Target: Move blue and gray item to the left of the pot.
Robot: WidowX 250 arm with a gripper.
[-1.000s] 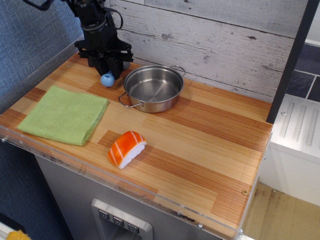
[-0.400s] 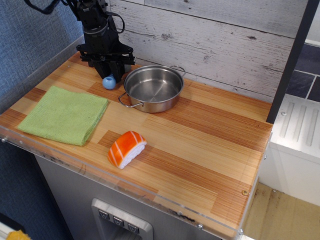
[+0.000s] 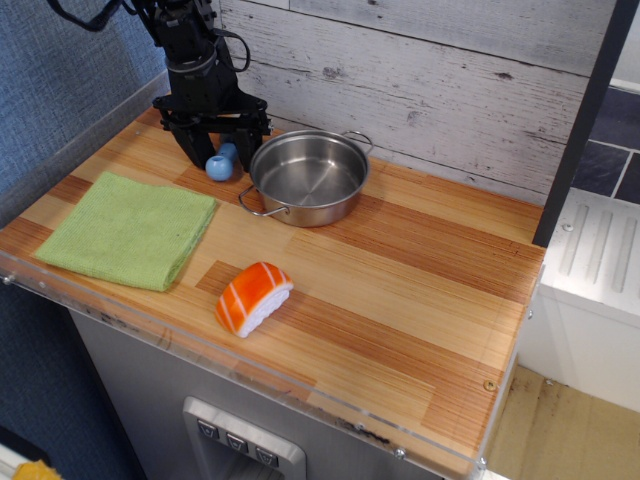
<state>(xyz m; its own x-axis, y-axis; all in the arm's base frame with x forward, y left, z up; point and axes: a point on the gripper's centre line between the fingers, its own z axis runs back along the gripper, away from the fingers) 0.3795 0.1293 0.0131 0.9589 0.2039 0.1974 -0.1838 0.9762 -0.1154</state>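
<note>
The robot arm (image 3: 190, 50) is black all over, a stacked column of matte blocks and rounded housings. Thin black cables loop out from its sides near the top. A paler gray band rings it partway down. At its lower end sits the gripper (image 3: 220, 137), a wide black bracket with two dark, stubby fingers (image 3: 190, 140) beneath it.

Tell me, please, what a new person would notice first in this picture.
Probably the shiny pot, standing empty at the back of the table, and the orange sushi piece lying alone near the front edge. Left of the pot, the black gripper stands open over the small blue item, and a green cloth lies further left.
</note>
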